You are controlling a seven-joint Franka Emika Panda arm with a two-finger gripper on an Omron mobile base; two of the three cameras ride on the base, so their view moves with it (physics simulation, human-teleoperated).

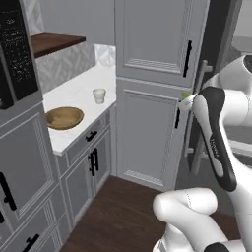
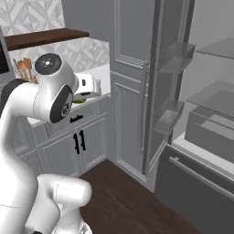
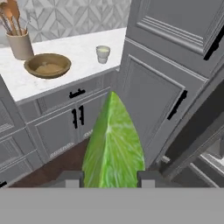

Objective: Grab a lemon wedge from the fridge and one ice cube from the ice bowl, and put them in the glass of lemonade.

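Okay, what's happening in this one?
The arm's gripper is holding the lemon wedge between its fingers, out in front of the cabinets. The fridge stands open beside it. The glass and the wooden bowl wait on the counter, so the wedge isn't in the lemonade yet.

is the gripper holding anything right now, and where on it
The gripper holds the lemon wedge by its wide end, between both fingertips, its pointed tip sticking out ahead.

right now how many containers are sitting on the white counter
3: a wooden bowl mid-counter, a small glass nearer the tall cabinet, and a utensil crock by the backsplash. Others may lie outside these views.
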